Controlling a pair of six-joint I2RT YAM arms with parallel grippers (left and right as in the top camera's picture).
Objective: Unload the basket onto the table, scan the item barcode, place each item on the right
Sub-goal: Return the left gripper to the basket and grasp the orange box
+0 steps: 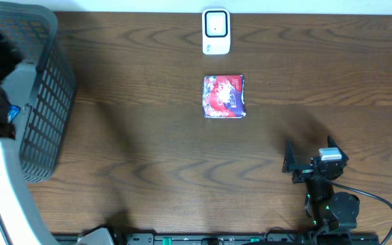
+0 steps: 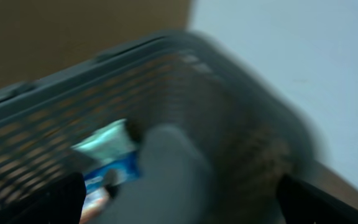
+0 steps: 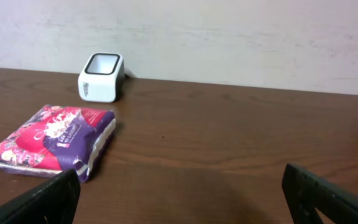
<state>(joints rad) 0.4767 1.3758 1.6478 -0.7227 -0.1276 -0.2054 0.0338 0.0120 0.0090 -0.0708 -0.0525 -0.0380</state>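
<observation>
Packet (image 3: pixel 55 140) near scanner (image 3: pixel 101 76); left wrist and overhead see inside basket (image 2: pixel 247 106); left claw (image 2: pixel 179 186), right claw (image 3: pixel 180 180) apart.

Pkt (image 1: pixel 223 96): soft flat pouch, pink/red print w/ purple panel and white side edge. Lies flat on bench (image 1: pixel 148 156), printed face up, ahead & to the left of right hand (image 1: pixel 309 155), well apart from its fingers. Scanner (image 1: pixel 216 31): small white box w/ dark window in a rounded frame, standing upright. It's further out from that hand, straight beyond the pkt, near it but not touching.
</observation>
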